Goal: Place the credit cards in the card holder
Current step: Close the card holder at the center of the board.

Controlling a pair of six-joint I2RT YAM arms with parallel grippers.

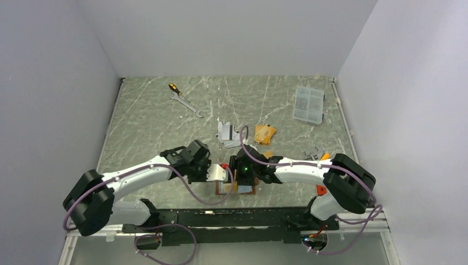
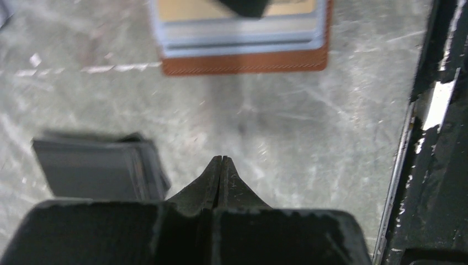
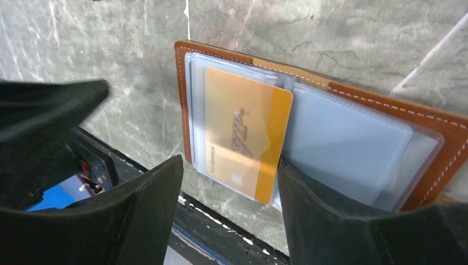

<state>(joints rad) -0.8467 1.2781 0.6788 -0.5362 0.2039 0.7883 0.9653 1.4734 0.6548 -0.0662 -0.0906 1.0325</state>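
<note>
The card holder [image 3: 386, 105] is laid open and flat on the tabletop [image 1: 154, 121], at its near edge just in front of the arm bases, so that its clear inner sleeves face up and can be reached from above. One gold-orange credit card [image 3: 243, 138] is tucked partly into a sleeve on the page that appears on the left in the right wrist view. One long edge is left outside the sleeve mouth, so the insertion is judged not quite finished.

The right hand [image 3: 229, 165] is held low over the holder with its fingers spread to either side of that card, gripping nothing. This stance is read as a release, the card being left to the sleeve. The left hand [image 2: 222, 163] is closed on nothing and is held just beside the holder, above bare tabletop, probably placed to steady the leather if needed. A dark flat object lies beside it, too blurred to be named.

Further out, more gold-orange cards [image 1: 265, 133] and silver-grey cards [image 1: 226, 134] are left in loose piles near mid-tabletop, within reach of either arm. A wrench [image 1: 187, 104], a screwdriver [image 1: 174, 87] and a clear compartment box [image 1: 309, 104] are set towards the far side, apart from the work.

A slanted, script-like mark is printed on the inserted card, but it cannot be read through the sleeve. No brand or label is legible elsewhere.
</note>
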